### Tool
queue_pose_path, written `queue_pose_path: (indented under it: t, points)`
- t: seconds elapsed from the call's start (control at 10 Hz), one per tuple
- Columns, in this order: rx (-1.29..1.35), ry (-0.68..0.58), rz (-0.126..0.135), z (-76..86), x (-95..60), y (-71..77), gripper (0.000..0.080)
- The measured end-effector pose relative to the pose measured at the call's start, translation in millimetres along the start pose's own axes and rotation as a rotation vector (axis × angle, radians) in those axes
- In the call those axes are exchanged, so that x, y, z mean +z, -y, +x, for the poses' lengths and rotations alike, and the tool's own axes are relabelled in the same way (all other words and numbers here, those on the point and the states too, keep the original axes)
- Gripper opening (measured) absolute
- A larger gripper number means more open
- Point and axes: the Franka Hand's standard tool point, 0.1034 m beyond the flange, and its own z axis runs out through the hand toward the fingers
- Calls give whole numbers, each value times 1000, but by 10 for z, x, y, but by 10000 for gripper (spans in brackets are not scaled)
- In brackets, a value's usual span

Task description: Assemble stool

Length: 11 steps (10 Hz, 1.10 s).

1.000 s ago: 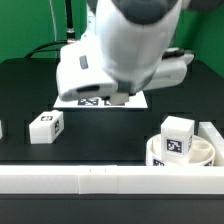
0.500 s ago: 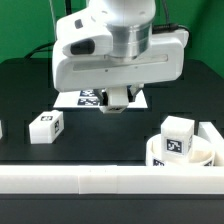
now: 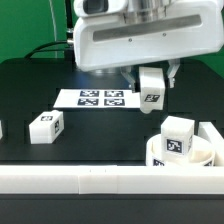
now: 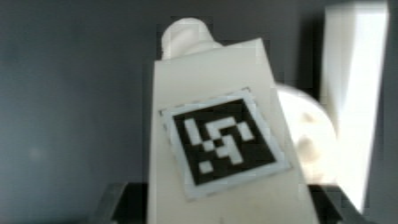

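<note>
Hand (image 3: 152, 74) was pinching one white leg (image 3: 152, 90), held off the black worktop (image 3: 100, 145), tag facing the wrist camera. It hung just past the marker board (image 3: 98, 99), on the exterior view's right. Second leg (image 3: 45, 127) lay loose on the worktop. Seat (image 3: 203, 152) sat just behind the white rail (image 3: 90, 180), with a third leg (image 3: 178, 135) upright at it. Green backdrop (image 3: 25, 25) behind.

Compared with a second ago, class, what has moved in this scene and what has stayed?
The gripper rose and swung toward the exterior view's right, carrying a leg clear of the marker board. The loose leg, the seat and the leg on it stayed put.
</note>
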Motion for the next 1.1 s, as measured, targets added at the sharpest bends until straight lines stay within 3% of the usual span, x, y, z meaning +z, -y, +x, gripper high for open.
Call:
queue_pose_path:
  t: [0.4, 0.5, 0.7, 0.8, 0.9, 1.1]
  points:
    - [4, -248, -55, 64, 35, -81, 327]
    - [45, -260, -35, -32, 30, 50, 327]
    - [85, -302, 4, 19, -92, 224, 327]
    - [97, -319, 20, 35, -105, 390, 327]
    - [100, -322, 25, 31, -93, 466, 327]
    - [105, -322, 23, 35, -92, 427, 327]
